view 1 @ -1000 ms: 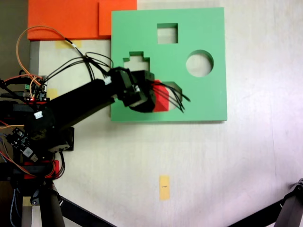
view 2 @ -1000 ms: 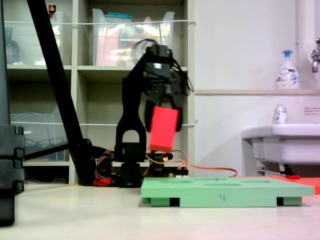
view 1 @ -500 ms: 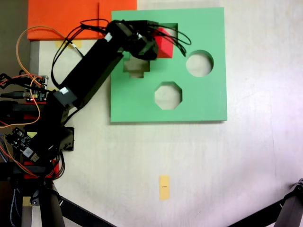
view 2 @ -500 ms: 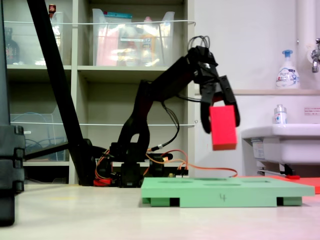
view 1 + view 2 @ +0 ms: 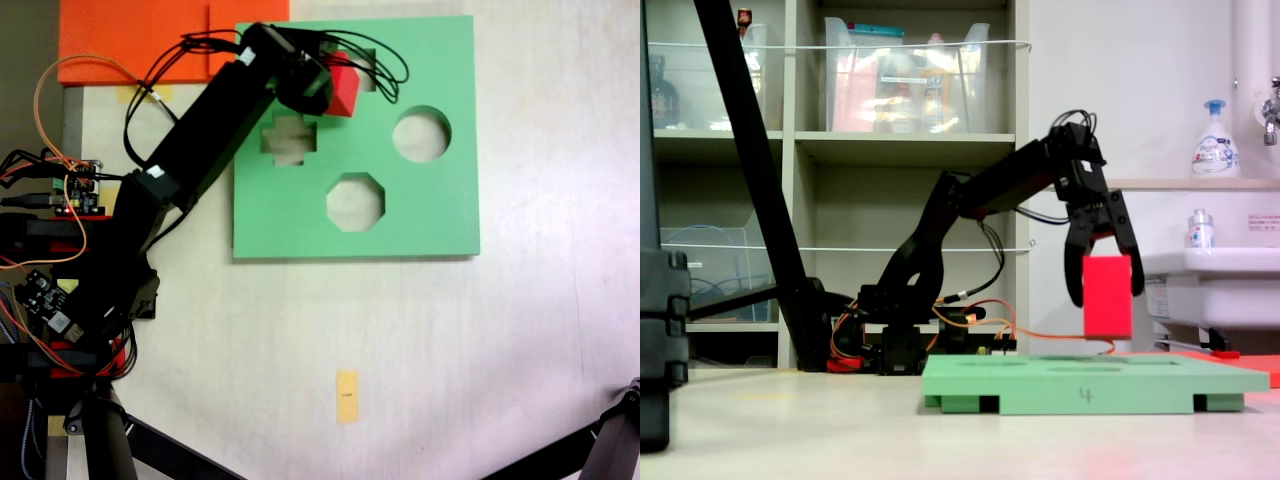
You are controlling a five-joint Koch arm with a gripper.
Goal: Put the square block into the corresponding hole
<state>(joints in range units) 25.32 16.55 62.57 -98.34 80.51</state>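
The green board (image 5: 430, 215) lies near the tabletop's far edge. My arm has swung from the octagonal cutout (image 5: 355, 201) to the board's far edge and lowered. My tool (image 5: 1104, 290) grips the red block (image 5: 1107, 296), now just above the square hole (image 5: 366, 82), ready to descend.

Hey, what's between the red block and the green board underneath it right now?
Nothing but air. In the side-on fixed view, the red block, held in the gripper, hangs with a clear gap above the green board.
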